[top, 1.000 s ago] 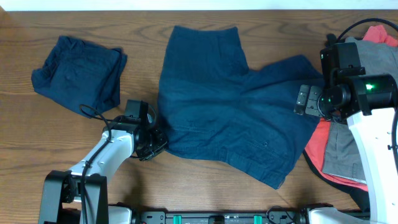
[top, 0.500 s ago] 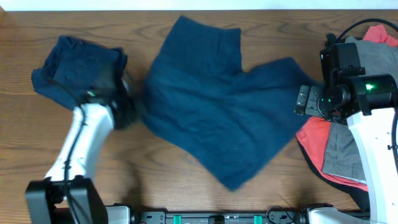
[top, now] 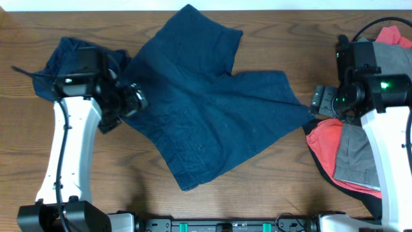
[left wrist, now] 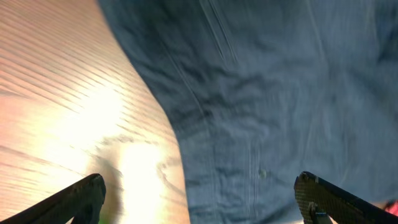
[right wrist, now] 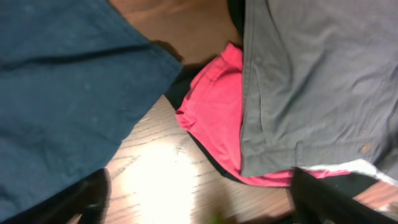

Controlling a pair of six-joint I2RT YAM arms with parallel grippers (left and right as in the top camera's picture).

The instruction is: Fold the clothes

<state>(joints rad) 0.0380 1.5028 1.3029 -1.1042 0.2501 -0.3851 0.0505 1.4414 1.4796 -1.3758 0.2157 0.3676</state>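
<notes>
We see a brown wood table [top: 270, 193] with a strong grain running along its length. It is glossy enough to throw bright glare in both wrist views, and a pale strip [top: 96, 4] runs along its far edge. We can read no writing. The only fittings that show are a small button [left wrist: 261, 174] on the shorts [top: 212, 109] and a second button [right wrist: 365, 148] on the grey piece [top: 351, 148]. The shorts are navy, matte and lightly creased with stitched seams. They lie spread askew in the middle of the table, one leg toward the far edge and one toward the right. A folded piece [top: 58, 64], also navy, sits bunched at the far left. At the right edge a pile holds the smooth grey piece over a red piece [top: 325, 142], with a black piece [top: 344, 188] beneath. The left gripper [left wrist: 199, 199] hangs over the shorts' left edge, fingers wide apart and empty. The right gripper [right wrist: 199, 199] hangs between the shorts' right leg and the pile, fingers also spread, gripping nothing.
</notes>
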